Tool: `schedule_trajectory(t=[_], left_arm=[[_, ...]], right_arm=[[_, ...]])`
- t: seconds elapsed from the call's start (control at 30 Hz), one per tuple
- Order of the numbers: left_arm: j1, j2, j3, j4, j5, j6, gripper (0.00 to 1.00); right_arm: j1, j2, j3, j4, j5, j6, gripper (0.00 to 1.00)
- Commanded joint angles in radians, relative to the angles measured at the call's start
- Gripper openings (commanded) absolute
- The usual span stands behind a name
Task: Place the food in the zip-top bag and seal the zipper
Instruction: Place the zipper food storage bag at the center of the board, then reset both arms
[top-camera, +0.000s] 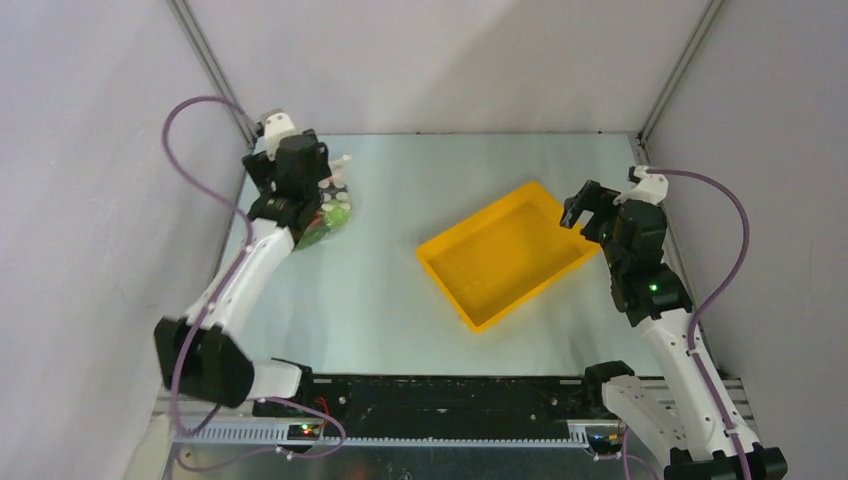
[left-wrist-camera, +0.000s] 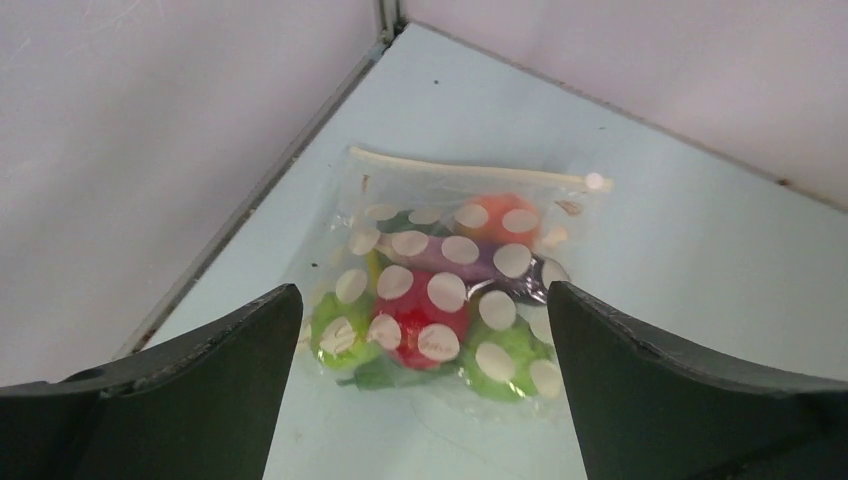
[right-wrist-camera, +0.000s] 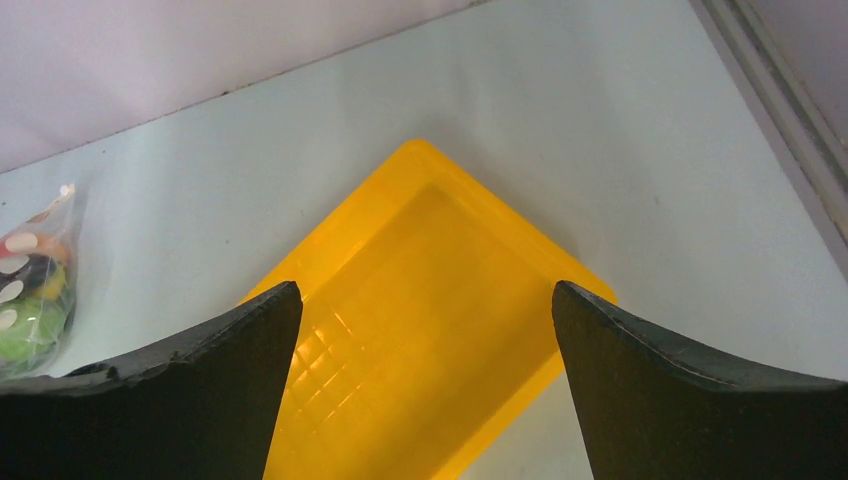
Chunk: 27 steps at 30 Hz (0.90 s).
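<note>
Left claw is held open over the desk; zip-top bag, filled with food, is seen just ahead. Right claw is held open above yellow tray.

No text, brand or number is readable in any view. The zip-top bag bears only white dots, their faint marks illegible.

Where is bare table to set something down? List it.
Free: the strip between the zip-top bag and the yellow tray; the table from tray to near edge; the tray's bare floor. Crowded: far-left corner around the bag.
</note>
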Motion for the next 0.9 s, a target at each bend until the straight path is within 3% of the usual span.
schedule_trajectory(t=[0.0, 0.13, 0.37, 0.6, 0.87], left_arm=[[0.005, -0.223, -0.105, -0.015, 0.152, -0.149, 1.00], [0.003, -0.426, -0.277, 0.003, 0.356, -0.274, 1.00], [-0.012, -0.711, -0.534, -0.024, 0.482, -0.469, 1.00], [-0.044, -0.782, -0.515, -0.186, 0.420, -0.471, 1.00], [-0.045, -0.728, -0.460, -0.172, 0.431, -0.460, 1.00]], right_arm=[[-0.019, -0.024, -0.001, -0.073, 0.068, 0.089, 0.99], [-0.039, -0.054, -0.026, -0.105, 0.074, 0.161, 0.99], [-0.048, -0.147, -0.078, -0.185, 0.039, 0.177, 0.99], [-0.048, -0.290, -0.163, -0.222, 0.047, 0.215, 0.99], [-0.048, -0.370, -0.165, -0.287, 0.116, 0.220, 0.99]])
